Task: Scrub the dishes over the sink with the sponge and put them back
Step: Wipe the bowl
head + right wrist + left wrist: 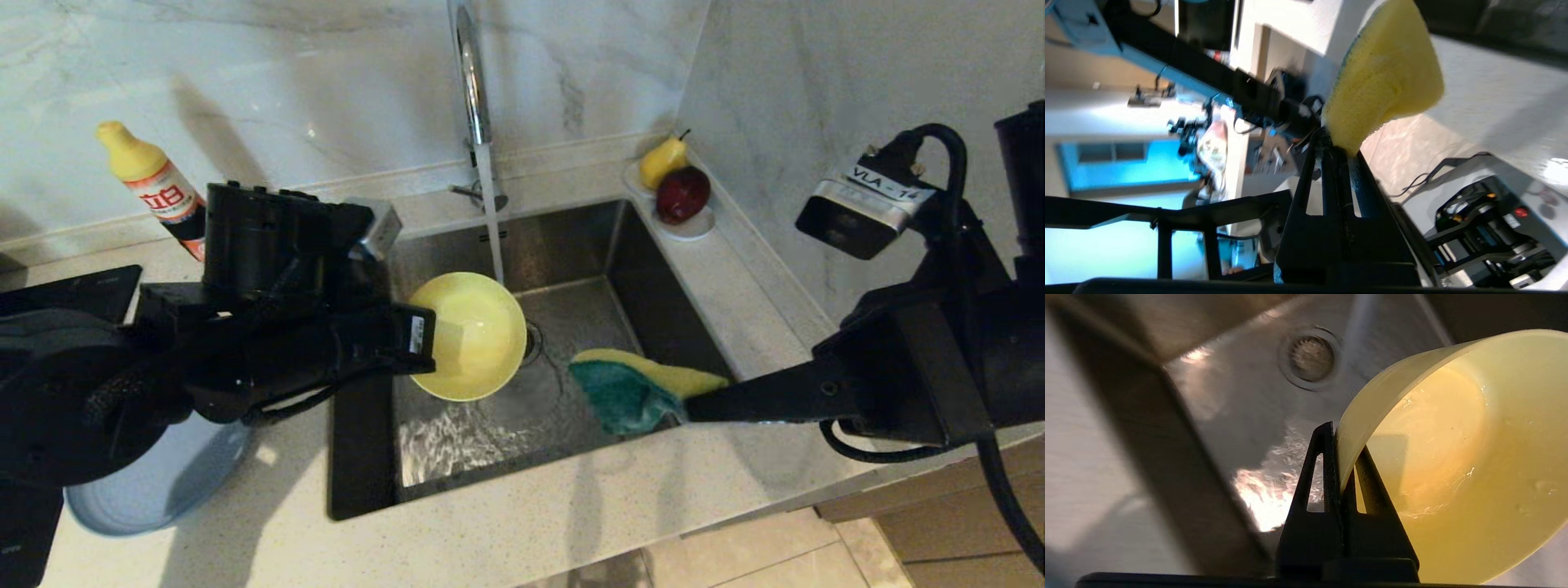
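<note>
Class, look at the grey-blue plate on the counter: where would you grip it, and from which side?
Grip the grey-blue plate at its thin rim, coming from its near, front edge: it lies flat and shallow, and the left arm covers its far part.

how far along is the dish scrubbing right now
Midway, apparently. The left tool grips the yellow bowl by its rim over the sink, water running. The right tool holds the sponge close by, not touching it. The grey-blue plate sits on the counter; scrubbed or not, I can't tell.
</note>
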Robot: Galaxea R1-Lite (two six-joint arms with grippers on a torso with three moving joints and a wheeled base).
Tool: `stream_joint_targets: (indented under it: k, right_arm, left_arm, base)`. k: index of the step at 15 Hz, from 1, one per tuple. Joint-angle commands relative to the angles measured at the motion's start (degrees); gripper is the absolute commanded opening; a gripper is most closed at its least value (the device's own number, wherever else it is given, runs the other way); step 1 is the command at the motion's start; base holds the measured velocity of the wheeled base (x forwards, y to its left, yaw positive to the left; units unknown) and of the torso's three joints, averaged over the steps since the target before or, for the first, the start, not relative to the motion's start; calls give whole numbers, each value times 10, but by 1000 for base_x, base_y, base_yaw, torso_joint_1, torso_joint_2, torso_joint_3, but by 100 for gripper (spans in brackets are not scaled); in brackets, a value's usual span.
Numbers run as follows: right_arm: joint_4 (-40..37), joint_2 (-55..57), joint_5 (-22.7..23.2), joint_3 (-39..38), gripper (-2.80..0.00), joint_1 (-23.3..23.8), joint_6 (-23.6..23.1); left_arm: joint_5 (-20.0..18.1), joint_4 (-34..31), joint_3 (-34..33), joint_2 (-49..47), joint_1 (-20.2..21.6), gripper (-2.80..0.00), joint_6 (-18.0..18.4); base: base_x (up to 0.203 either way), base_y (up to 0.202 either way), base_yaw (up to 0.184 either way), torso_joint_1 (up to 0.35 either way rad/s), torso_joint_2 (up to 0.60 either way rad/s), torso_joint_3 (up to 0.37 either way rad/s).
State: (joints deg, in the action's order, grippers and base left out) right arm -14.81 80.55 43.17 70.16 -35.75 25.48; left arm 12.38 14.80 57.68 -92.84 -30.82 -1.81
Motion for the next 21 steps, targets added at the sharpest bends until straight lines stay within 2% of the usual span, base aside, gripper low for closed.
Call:
stream_joint_targets:
  k: [1, 2, 3, 7, 11, 14, 16, 21]
  right_arm:
    - [1, 35, 2, 10, -280, -25, 1]
    - [0, 41, 2, 15, -280, -30, 2]
    - [0, 56, 2, 23, -280, -35, 1]
    - [1, 89, 0, 45, -280, -55, 0]
    - [1, 125, -2, 51, -280, -77, -1]
    - [4, 151, -12, 66, -280, -76, -1]
    - [7, 170, -48, 80, -280, -75, -1]
    - [4, 179, -52, 120, -280, -57, 2]
  left_arm:
    - [3, 2, -7, -15, -21, -280, -22]
    - [4, 3, -5, -18, -23, -280, -32]
    - [5, 3, -2, -27, -24, -280, -67]
    - [7, 24, 1, -39, -26, -280, -120]
    - [20, 47, 16, -49, -30, -280, -132]
    - [19, 47, 17, -52, -35, -280, -149]
    - [19, 47, 16, -53, -48, -280, -158]
    - [22, 48, 3, -50, -74, -280, -174]
  base:
    - [0, 0, 0, 0, 0, 0]
    - [0, 0, 0, 0, 0, 0]
    - [0, 0, 0, 0, 0, 0]
    - [0, 0, 0, 0, 0, 0]
    - [0, 0, 0, 0, 0, 0]
    - [0, 0, 0, 0, 0, 0]
    - [0, 0, 0, 0, 0, 0]
    - [0, 0, 0, 0, 0, 0]
